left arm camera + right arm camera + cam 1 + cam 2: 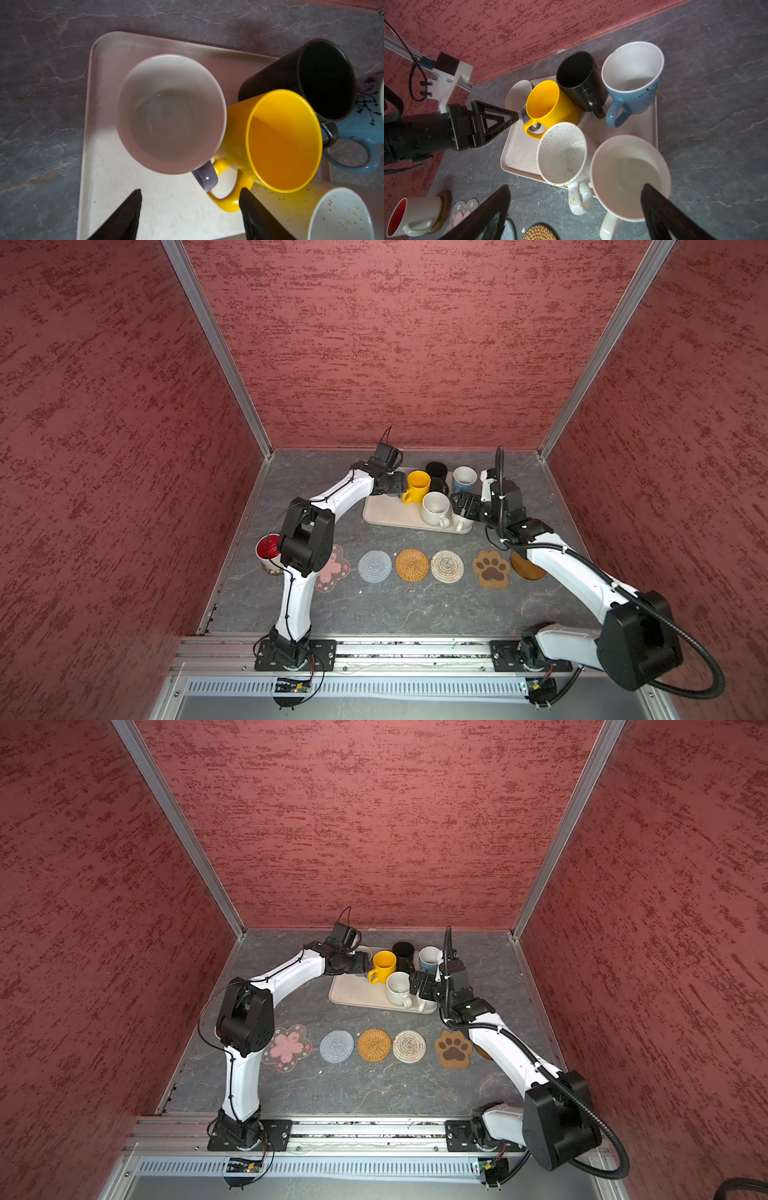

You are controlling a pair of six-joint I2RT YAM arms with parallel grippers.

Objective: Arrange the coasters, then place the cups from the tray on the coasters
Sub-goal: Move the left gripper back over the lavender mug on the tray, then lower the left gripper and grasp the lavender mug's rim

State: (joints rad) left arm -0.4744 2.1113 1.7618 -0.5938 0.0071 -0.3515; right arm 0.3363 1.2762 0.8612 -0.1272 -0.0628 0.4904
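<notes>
The tray (384,516) (166,207) holds a yellow cup (417,482), a black cup (436,472), a light blue cup (464,478), a speckled white cup (435,507) and two plain white cups (170,112) (629,176). My left gripper (190,191) (397,483) hangs open over the tray, just short of the white cup's grey handle (205,178). My right gripper (576,189) (461,504) is open too, one finger over the wide white cup, with the speckled cup's handle between the fingers. A red-lined cup (268,549) stands on a wooden coaster.
A row of coasters lies in front of the tray: pink flower (332,568), grey-blue (375,566), orange (412,564), beige (447,566), paw (491,569) and a wooden disc (525,568) partly under the right arm. Red walls close in three sides.
</notes>
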